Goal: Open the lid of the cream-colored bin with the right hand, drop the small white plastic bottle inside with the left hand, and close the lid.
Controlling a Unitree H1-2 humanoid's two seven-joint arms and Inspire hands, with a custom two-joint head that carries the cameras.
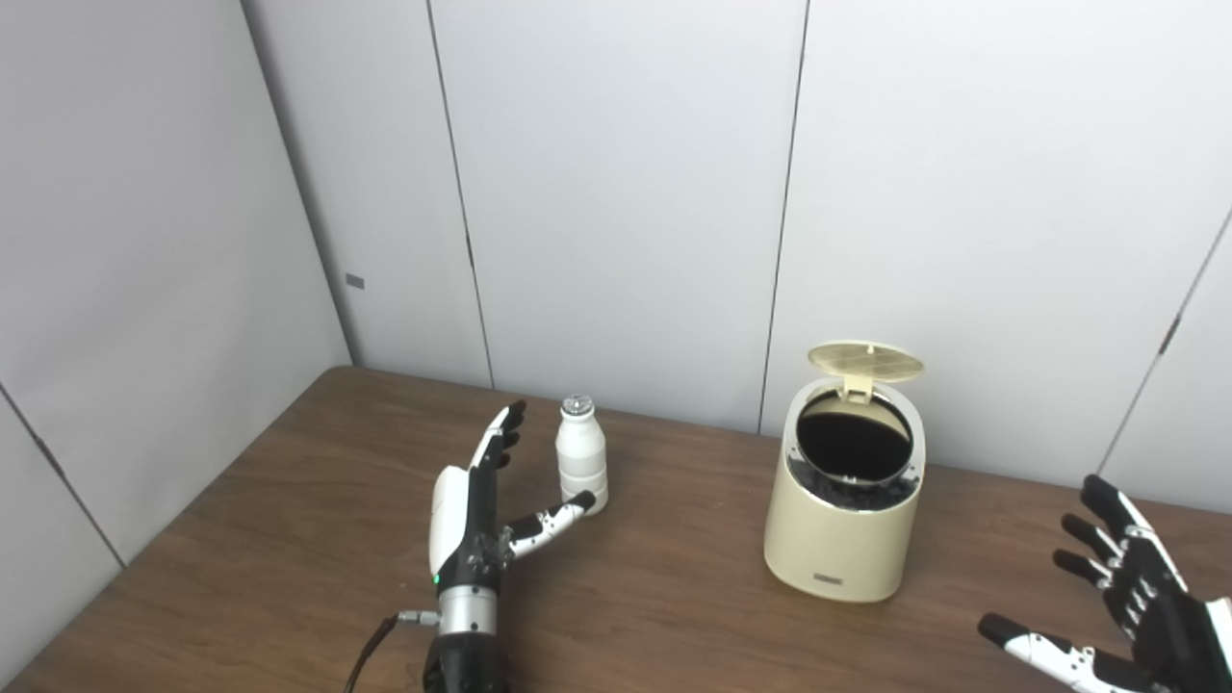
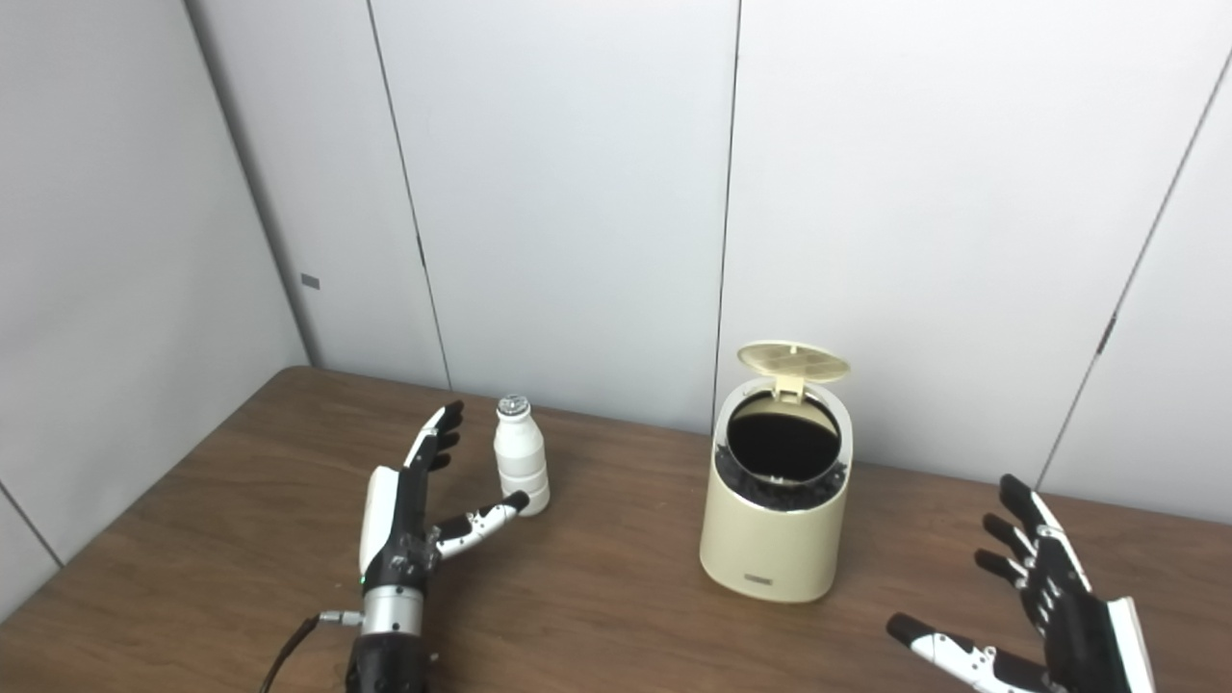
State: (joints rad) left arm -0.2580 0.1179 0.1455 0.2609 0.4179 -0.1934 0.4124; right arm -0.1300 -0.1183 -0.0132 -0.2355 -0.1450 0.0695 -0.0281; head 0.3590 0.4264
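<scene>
**Bin lid up, bottle not yet picked**

Bin (image 1: 845, 525), cream-colored and round, stands on the brown table (image 1: 289, 539) in the left eye view with its lid (image 1: 865, 361) already swung up on the rear hinge, so the dark liner inside shows. By my judgement the opening step is done. The small white plastic bottle (image 1: 581, 467) stands upright on the table, well to the left of the bin, its ribbed cap on top. The left hand (image 1: 472, 510) lies low beside it, fingers spread and straight, pointing away from the camera; the thumb reaches toward the foot of the bottle and looks to touch it or nearly so, but I cannot tell which. Nothing is held. The right hand (image 1: 1126, 597) hovers at the lower right corner, well apart from the bin, fingers splayed and empty.

From the right eye view the same layout holds. The bottle (image 2: 521, 467) sits just beside the left hand (image 2: 404, 520), between its outstretched fingers and thumb, not yet enclosed. The right hand (image 2: 1044, 606) is spread wide and clear of the bin (image 2: 778, 525), whose lid (image 2: 794, 359) stands raised.

What remains, as I read it: grasp the bottle, carry it over the opening, drop it in, and shut the lid.
</scene>
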